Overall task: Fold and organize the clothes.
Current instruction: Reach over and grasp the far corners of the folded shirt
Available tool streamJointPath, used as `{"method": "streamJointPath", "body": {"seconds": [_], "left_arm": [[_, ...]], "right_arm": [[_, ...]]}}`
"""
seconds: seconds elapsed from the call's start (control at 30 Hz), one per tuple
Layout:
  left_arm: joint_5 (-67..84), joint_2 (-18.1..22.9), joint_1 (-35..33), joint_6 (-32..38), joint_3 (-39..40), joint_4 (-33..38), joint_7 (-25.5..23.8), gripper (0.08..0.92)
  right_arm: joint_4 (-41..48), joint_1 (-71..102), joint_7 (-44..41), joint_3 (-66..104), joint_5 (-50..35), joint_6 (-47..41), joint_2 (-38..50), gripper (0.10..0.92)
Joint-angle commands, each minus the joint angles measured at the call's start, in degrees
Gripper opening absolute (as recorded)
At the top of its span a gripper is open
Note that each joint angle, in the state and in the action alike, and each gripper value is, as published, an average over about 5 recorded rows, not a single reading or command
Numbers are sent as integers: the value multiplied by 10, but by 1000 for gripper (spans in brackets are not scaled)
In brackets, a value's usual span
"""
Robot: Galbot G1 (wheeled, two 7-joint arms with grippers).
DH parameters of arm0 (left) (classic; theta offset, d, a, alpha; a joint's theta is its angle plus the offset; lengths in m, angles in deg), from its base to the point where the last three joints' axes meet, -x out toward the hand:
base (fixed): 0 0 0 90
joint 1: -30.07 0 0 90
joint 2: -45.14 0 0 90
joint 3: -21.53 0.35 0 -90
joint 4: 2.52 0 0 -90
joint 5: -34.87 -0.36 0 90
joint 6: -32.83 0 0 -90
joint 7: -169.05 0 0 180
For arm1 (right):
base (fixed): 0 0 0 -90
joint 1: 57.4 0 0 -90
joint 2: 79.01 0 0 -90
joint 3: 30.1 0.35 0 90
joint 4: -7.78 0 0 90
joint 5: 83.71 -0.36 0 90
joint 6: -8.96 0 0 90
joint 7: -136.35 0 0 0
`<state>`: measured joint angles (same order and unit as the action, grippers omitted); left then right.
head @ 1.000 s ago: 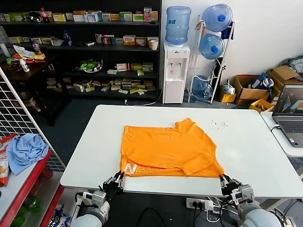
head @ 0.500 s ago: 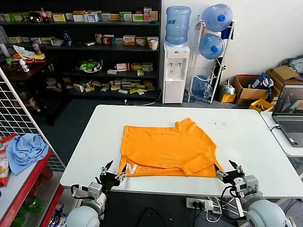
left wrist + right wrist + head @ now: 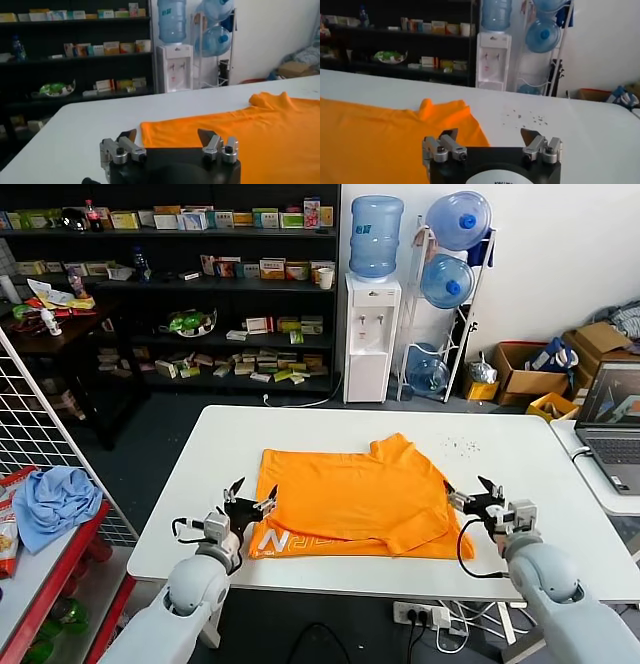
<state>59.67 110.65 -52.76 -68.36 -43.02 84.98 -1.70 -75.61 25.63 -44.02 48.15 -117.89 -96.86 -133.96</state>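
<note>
The orange T-shirt (image 3: 355, 494) lies partly folded on the white table (image 3: 520, 454), with white lettering (image 3: 272, 541) showing on the strip along its near edge. My left gripper (image 3: 247, 498) is open and empty, over the table at the shirt's near left corner. My right gripper (image 3: 473, 494) is open and empty, just beside the shirt's right edge. The shirt also shows in the left wrist view (image 3: 250, 130) beyond the open left gripper (image 3: 167, 136), and in the right wrist view (image 3: 375, 135) beside the open right gripper (image 3: 489, 134).
A light blue cloth (image 3: 55, 499) lies on a red rack at the left. A laptop (image 3: 612, 424) sits on a side table at the right. Small dark specks (image 3: 462, 446) dot the far right of the table. Shelves and a water dispenser (image 3: 372, 334) stand behind.
Both grippers let go of the shirt's near corners, opened, and moved forward and up over the table beside the shirt. The near hem now lies flat on the table.
</note>
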Motion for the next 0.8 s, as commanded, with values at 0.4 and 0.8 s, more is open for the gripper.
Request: {"method": "streamJointPath", "body": {"seconds": [0.4, 0.8], "left_arm": [[86, 107, 271, -21, 108, -371, 0, 823], [80, 114, 275, -12, 79, -392, 4, 823]], "right_arm": [[362, -253, -134, -60, 52, 39, -114, 823], [439, -298, -170, -53, 51, 42, -176, 823]]}}
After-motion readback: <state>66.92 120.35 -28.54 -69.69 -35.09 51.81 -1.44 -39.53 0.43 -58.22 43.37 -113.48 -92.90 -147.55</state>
